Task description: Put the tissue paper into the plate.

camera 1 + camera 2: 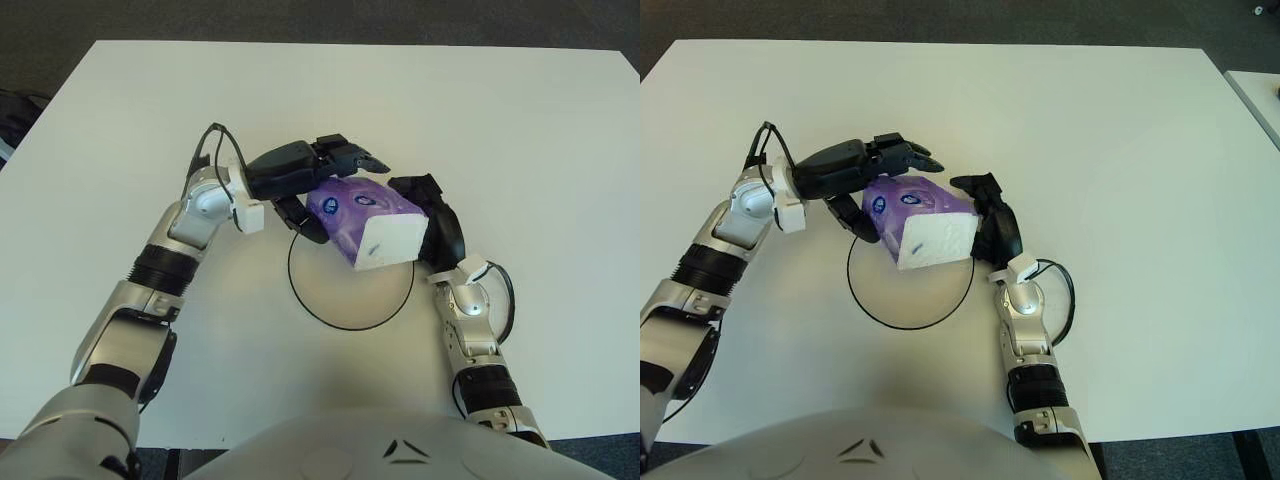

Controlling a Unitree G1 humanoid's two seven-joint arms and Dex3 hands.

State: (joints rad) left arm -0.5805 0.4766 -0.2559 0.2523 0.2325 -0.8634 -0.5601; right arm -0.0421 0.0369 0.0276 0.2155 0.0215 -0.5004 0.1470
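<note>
A purple and white tissue pack (366, 220) is held between both hands just above the far part of the plate (350, 318), a white disc with a thin black rim on the table. My left hand (312, 180) grips the pack's left end, fingers over the top and thumb beneath. My right hand (432, 222) presses against the pack's right side. The pack is tilted, its white end facing me. In the right eye view the pack (915, 220) shows over the plate's (902, 306) upper edge.
The white table (520, 140) spreads wide around the plate. Its front edge runs close to my body. A dark floor lies beyond the far edge.
</note>
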